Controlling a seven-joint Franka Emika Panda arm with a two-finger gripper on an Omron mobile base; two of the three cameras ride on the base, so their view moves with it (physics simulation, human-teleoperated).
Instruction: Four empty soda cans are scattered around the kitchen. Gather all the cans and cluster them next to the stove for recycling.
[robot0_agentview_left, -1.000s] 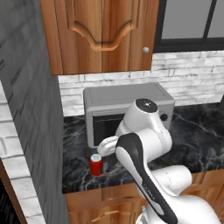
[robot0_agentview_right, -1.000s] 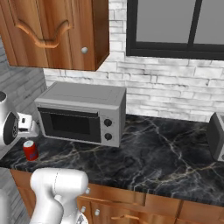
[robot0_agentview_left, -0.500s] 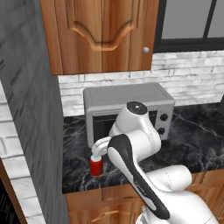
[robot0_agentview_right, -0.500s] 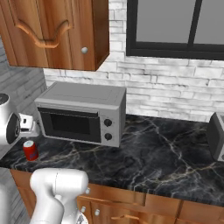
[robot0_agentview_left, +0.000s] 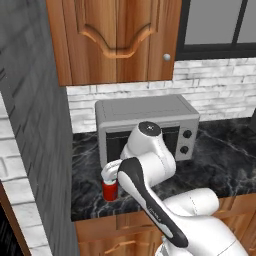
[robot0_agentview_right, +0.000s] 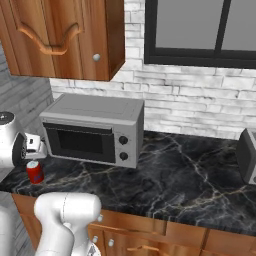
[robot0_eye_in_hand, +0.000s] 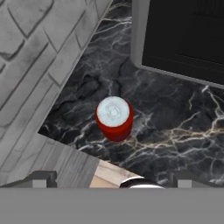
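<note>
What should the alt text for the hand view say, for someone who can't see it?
A red soda can with a silvery top stands upright on the black marble counter, seen from above, untouched. The toaster oven's dark door is beyond it, a grey brick wall beside it.

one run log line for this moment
phase: approach | target: soda can, upright on black marble counter before toaster oven | gripper: above can, jaws open | held: nothing

White robot arm, glossy rounded shells.
Black band along one link, round grey cap with dark centre on top joint, bulbous white base segments, white hand housing.
</note>
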